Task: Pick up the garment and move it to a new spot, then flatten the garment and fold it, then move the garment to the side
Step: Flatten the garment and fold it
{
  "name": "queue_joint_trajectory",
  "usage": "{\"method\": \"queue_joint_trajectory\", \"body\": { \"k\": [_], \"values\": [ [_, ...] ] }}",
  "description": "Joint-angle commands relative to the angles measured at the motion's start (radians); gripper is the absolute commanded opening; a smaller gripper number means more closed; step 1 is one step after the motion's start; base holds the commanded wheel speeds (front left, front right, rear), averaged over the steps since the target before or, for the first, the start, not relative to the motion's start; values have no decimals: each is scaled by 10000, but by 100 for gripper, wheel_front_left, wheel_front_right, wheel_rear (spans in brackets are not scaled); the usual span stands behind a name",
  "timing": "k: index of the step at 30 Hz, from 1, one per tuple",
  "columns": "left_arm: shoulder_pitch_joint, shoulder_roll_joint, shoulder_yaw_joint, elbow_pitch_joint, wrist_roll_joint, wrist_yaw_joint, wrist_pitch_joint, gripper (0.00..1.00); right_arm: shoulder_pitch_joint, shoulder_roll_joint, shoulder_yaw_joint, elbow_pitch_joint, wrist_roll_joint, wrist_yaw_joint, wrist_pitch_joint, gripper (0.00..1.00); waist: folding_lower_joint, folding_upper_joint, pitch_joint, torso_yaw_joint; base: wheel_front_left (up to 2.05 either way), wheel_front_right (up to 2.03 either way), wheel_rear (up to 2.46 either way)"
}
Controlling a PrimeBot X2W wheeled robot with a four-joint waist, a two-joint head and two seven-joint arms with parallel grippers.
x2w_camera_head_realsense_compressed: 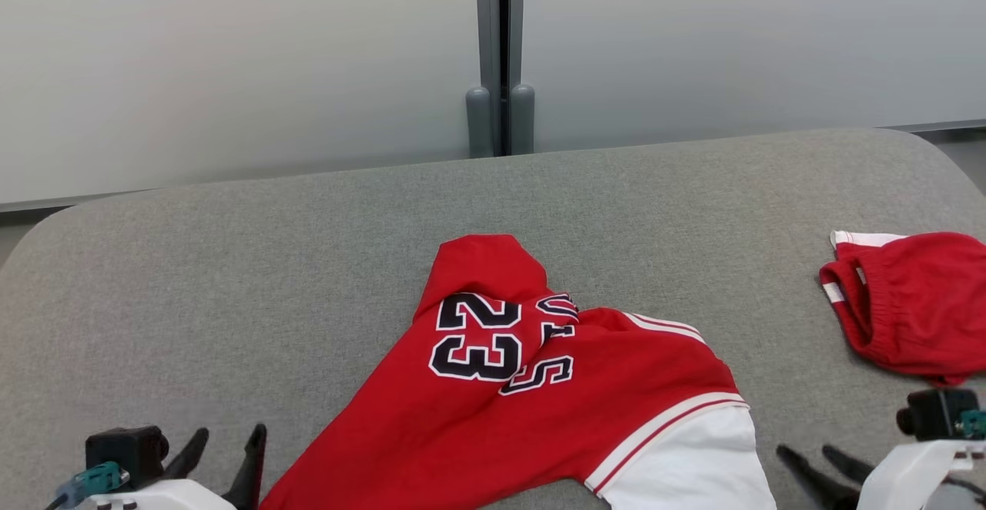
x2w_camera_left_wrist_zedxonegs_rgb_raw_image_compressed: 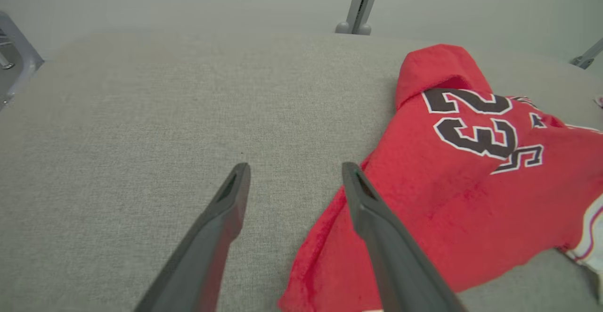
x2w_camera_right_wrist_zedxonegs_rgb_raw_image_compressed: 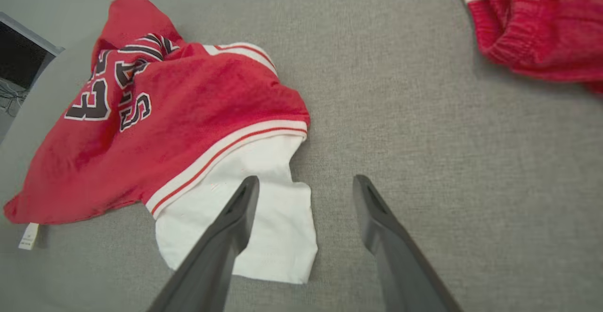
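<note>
The garment (x2w_camera_head_realsense_compressed: 531,402) is a red jersey with a black "23" and a white sleeve, lying crumpled in the near middle of the grey padded surface (x2w_camera_head_realsense_compressed: 308,263). My left gripper (x2w_camera_head_realsense_compressed: 227,441) stands open at the lower left, just left of the jersey's edge and holding nothing. In the left wrist view the left gripper (x2w_camera_left_wrist_zedxonegs_rgb_raw_image_compressed: 294,170) hovers over bare fabric with the jersey (x2w_camera_left_wrist_zedxonegs_rgb_raw_image_compressed: 471,170) to its right. My right gripper (x2w_camera_head_realsense_compressed: 809,456) is open at the lower right, beside the white sleeve. The right wrist view has the right gripper (x2w_camera_right_wrist_zedxonegs_rgb_raw_image_compressed: 306,184) by the sleeve (x2w_camera_right_wrist_zedxonegs_rgb_raw_image_compressed: 264,227).
A second red garment with white trim (x2w_camera_head_realsense_compressed: 909,302) lies bunched at the right edge of the surface, also seen as red shorts (x2w_camera_right_wrist_zedxonegs_rgb_raw_image_compressed: 537,20). A pale wall with a grey metal post (x2w_camera_head_realsense_compressed: 501,55) stands behind. Bare surface spreads to the left and far side.
</note>
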Motion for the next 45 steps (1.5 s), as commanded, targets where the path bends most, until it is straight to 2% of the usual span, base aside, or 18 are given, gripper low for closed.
{"method": "queue_joint_trajectory", "body": {
  "k": [1,5,8,15,26,36,41,43,45],
  "values": [
    [137,70,-52,-116,-97,52,310,100,195,77,-54,-8,127,5,377,100,0,-1,39,21,0,0,0],
    [177,346,-200,-405,-130,124,1314,100,357,458,-287,-55,206,5,1044,100,0,-1,380,39,0,0,0],
    [9,313,-412,-426,-275,67,1798,100,270,787,-395,96,45,5,1331,100,0,-1,707,67,0,0,0],
    [-256,458,-684,174,-514,23,2834,100,-67,1304,-342,666,-389,4,1666,100,0,-1,1212,55,0,0,0],
    [-553,460,-769,839,-805,-128,3056,100,-211,1722,-430,876,-1097,4,1714,100,0,-1,1369,6,0,0,0],
    [-91,501,-799,497,-1028,103,3563,100,253,2001,-858,541,-1535,4,2402,100,0,-1,1329,-57,0,0,0],
    [-55,492,-849,322,-1093,159,3687,100,103,2131,-1090,635,-2115,-1,2167,100,0,-1,1374,-25,0,0,0],
    [-43,505,-854,290,-1110,169,3730,91,78,2287,-1019,730,-2159,1,2268,100,0,-1,1385,-10,0,0,0],
    [-28,517,-863,274,-1123,166,3765,72,54,2406,-874,831,-2140,1,2343,100,0,-1,1385,1,0,0,0]
  ]
}}
